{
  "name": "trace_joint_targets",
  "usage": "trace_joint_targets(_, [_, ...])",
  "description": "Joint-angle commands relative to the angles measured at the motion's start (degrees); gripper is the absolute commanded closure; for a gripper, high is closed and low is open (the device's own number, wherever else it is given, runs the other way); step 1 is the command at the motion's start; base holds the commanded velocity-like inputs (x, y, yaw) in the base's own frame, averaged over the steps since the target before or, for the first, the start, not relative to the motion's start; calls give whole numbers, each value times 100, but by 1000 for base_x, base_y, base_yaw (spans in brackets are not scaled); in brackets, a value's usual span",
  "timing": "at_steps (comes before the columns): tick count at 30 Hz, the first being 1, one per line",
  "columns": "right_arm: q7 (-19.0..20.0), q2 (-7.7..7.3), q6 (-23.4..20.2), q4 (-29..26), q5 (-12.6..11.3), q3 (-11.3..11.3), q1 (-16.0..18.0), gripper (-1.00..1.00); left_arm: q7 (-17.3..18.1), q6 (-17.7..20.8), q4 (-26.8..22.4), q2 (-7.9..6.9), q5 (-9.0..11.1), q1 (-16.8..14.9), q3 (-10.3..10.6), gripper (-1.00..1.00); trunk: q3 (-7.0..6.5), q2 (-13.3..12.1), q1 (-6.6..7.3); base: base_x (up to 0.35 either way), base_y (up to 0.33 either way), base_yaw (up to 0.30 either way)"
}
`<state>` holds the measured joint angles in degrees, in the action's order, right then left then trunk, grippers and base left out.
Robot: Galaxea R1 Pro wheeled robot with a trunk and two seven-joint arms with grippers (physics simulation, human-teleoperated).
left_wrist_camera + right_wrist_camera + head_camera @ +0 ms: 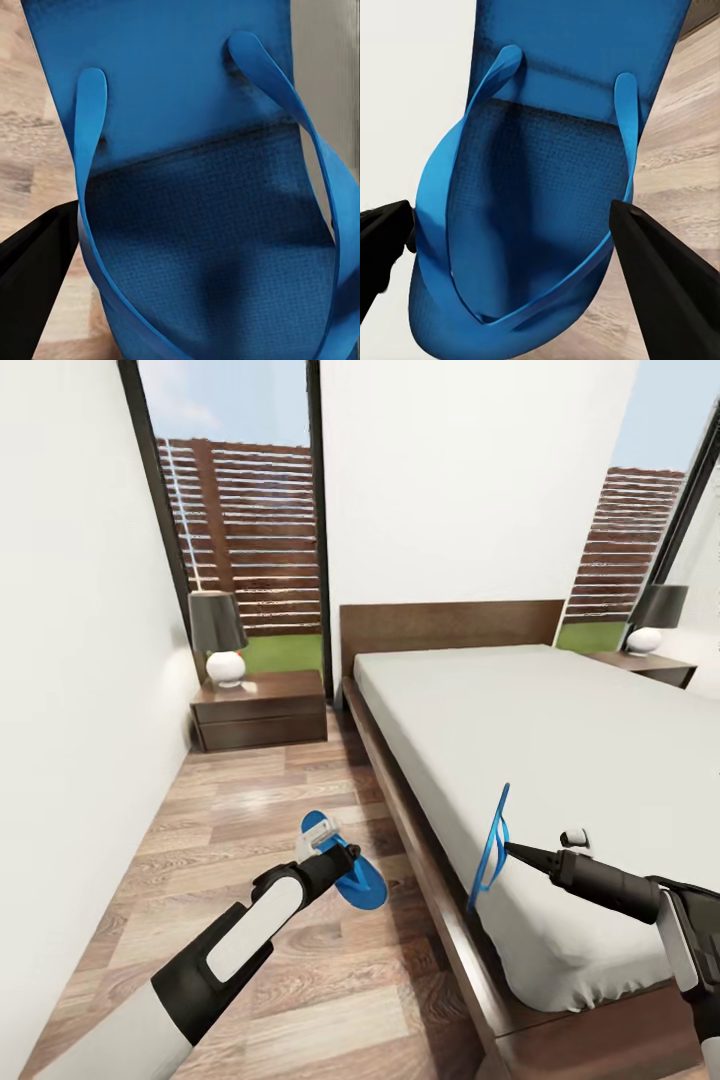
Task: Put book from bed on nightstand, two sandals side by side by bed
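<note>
Left gripper point(335, 857) jaws clamped on one sandal point(352, 868), held over the floor point(250, 800) beside the bed point(560, 760). Right gripper point(512, 849) jaws clamped on the other sandal point(490, 850), held on edge against the mattress side. Book not visible.

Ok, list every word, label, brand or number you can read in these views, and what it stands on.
None: no readable text anywhere.
Left sandal, at the left gripper: plain blue sole and straps, no brand.
Right sandal, at the right gripper: plain blue, unmarked.
Bed, nightstands, lamps, walls: no lettering or signs.
</note>
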<state>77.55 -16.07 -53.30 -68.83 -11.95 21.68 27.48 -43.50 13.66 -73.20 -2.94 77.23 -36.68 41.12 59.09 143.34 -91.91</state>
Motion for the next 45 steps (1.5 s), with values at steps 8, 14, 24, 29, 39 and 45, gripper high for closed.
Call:
trace_joint_targets(8, [6, -1, -40, 1, -9, -3, 3, 100, -36, 8, -8, -4, 11, -6, 270, 100, -84, -3, 11, 0, 0, 0])
trace_joint_targets(14, [6, -1, -40, 1, -9, -5, 3, 100, -36, 6, -8, -4, 16, -6, 282, 100, -212, -50, 46, 0, 0, 0])
trace_joint_targets(24, [6, -1, -40, 1, -9, -6, 3, 100, -36, 6, -7, -4, 12, -6, 282, 100, -392, -451, 266, 0, 0, 0])
trace_joint_targets(29, [6, -1, -40, 1, -9, -4, 3, 100, -36, 5, -9, -4, 11, -6, 282, 100, -392, -451, 266, 0, 0, -43])
trace_joint_targets(39, [15, -15, -43, -246, -9, -20, 3, 100, -34, 13, -10, -4, 24, -6, 282, 100, -392, -451, 266, 0, 0, -262])
trace_joint_targets(45, [0, -42, -37, 53, -10, 6, -28, 100, -44, 22, -53, -4, 29, -6, 285, 100, -392, -451, 266, 0, 0, -282])
